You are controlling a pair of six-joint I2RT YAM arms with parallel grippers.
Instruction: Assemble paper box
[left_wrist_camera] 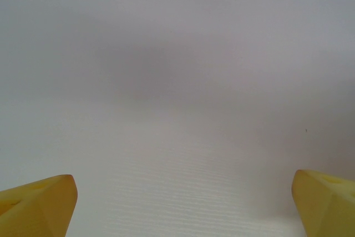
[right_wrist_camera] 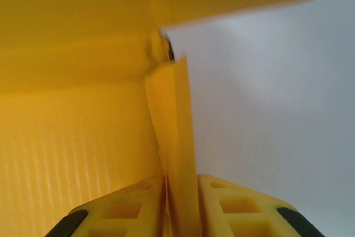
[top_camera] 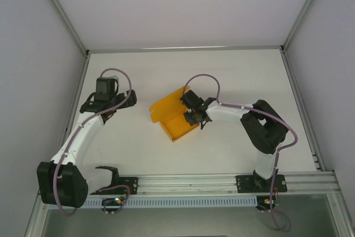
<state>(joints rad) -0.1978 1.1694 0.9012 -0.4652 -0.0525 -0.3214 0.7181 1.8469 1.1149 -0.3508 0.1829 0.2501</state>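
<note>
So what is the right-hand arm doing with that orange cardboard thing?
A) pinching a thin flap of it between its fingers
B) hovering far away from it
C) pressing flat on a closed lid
A: in the right wrist view the right gripper is shut on a thin flap of the paper box, the card squeezed between its two fingers.

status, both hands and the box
Right hand shut on a flap of the paper box. Left hand open, well clear of it. Nothing blocking.
</note>
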